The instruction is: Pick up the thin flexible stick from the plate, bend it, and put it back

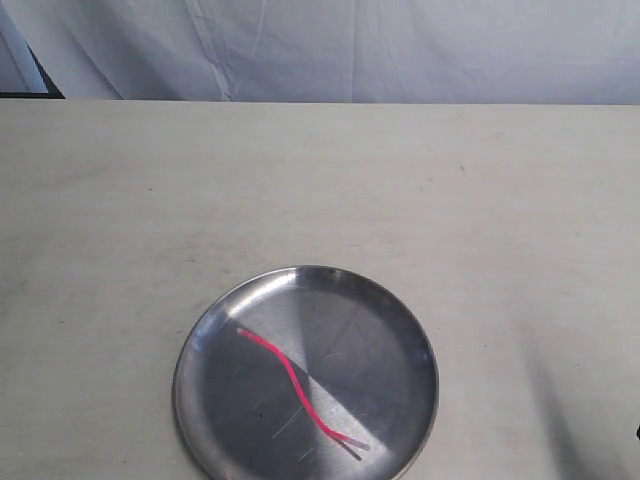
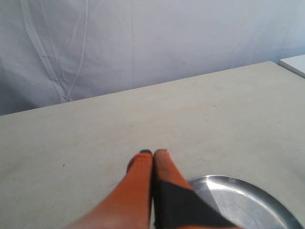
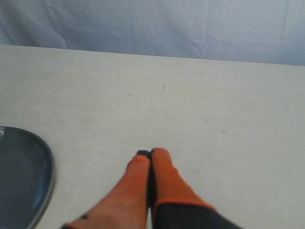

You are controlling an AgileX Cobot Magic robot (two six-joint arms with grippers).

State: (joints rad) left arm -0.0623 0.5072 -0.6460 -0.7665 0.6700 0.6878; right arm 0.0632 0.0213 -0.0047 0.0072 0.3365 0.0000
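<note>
The thin pink stick (image 1: 291,379) lies in a gentle S-curve across the round silver plate (image 1: 395,310), running from upper left to its whitish tip at lower right. Neither gripper shows in the exterior view. In the left wrist view my left gripper (image 2: 153,152) has its orange fingers pressed together with nothing between them, and a part of the plate (image 2: 267,200) lies beside it. In the right wrist view my right gripper (image 3: 150,152) is shut and empty above bare table, with the plate's edge (image 3: 45,167) off to one side. The stick is hidden from both wrist views.
The pale table (image 1: 320,180) stretches behind the plate to a grey-white cloth backdrop (image 1: 350,50). A white block corner (image 2: 295,63) shows at the far table edge in the left wrist view.
</note>
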